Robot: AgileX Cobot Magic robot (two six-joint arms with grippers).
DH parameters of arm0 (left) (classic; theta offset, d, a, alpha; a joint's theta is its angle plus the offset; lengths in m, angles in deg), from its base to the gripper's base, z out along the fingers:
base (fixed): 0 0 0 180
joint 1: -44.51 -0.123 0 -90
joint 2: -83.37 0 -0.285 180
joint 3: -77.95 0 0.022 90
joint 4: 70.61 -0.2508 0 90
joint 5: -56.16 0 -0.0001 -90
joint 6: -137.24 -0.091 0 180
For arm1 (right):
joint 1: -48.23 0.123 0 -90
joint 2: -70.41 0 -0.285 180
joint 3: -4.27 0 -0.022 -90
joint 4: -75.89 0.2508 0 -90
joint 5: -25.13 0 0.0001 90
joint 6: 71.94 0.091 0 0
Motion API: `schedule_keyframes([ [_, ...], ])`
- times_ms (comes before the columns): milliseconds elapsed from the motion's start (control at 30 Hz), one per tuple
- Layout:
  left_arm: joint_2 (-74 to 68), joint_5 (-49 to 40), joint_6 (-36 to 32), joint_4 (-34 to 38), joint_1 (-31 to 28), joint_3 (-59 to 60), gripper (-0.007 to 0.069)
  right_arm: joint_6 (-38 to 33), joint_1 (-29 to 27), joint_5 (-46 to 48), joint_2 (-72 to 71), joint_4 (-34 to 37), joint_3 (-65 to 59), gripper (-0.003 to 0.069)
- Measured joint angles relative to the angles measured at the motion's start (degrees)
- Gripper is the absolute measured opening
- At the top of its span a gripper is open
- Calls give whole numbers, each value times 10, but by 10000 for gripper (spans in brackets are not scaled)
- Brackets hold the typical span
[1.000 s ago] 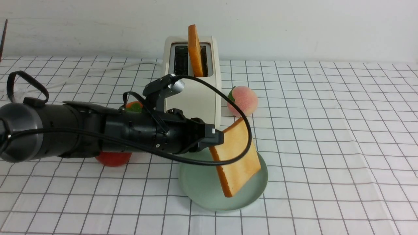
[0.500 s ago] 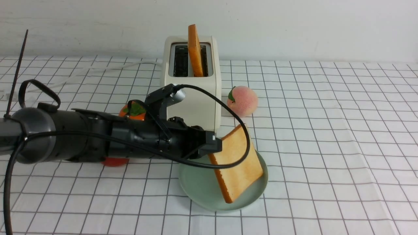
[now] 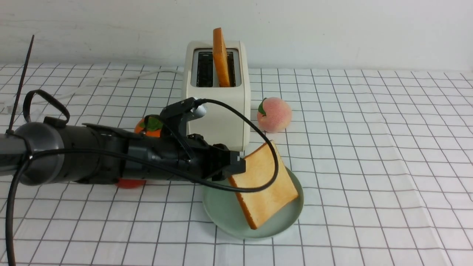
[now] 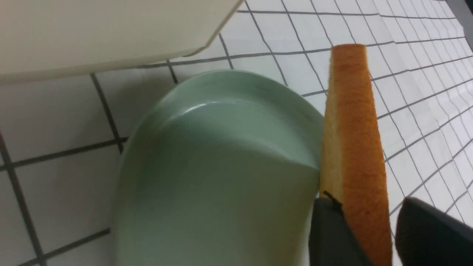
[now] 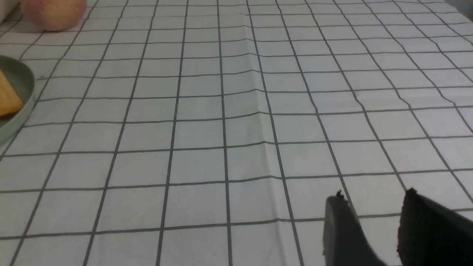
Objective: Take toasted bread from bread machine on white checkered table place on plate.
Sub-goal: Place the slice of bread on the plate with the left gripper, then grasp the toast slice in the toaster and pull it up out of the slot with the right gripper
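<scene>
- Left fingers (image 4: 329, 236) are letting go of one golden-tan square toast slice (image 3: 264, 184), tilted over the round mint-green plate (image 3: 225, 212).
- Right fingers (image 5: 342, 232) spread, empty, above the white checkered cloth surface (image 5: 240, 111).

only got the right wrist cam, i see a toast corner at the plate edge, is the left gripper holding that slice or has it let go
observer: Letting it go. The left gripper is opening around the slice, near its upper edge.
operator: so is it lying flat
observer: No. It leans at a tilt, with its lower corner down on or just above the plate.
operator: anything left in the toaster
observer: Yes. A second slice stands upright in the toaster, in the slot on the robot's right. The other slot looks empty.
</scene>
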Motion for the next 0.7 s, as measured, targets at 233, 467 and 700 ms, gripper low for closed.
schedule_keyframes([
  [233, 36, 9, 0, -33, 1, 0, 495, 0, 0, 0, 0, 0, 0, 240],
  [467, 125, 42, 0, -94, 1, 0, 530, 0, 0, 0, 0, 0, 0, 240],
  [700, 262, 43, 1, -113, 12, 1, 327, 0, 0, 0, 0, 0, 0, 240],
])
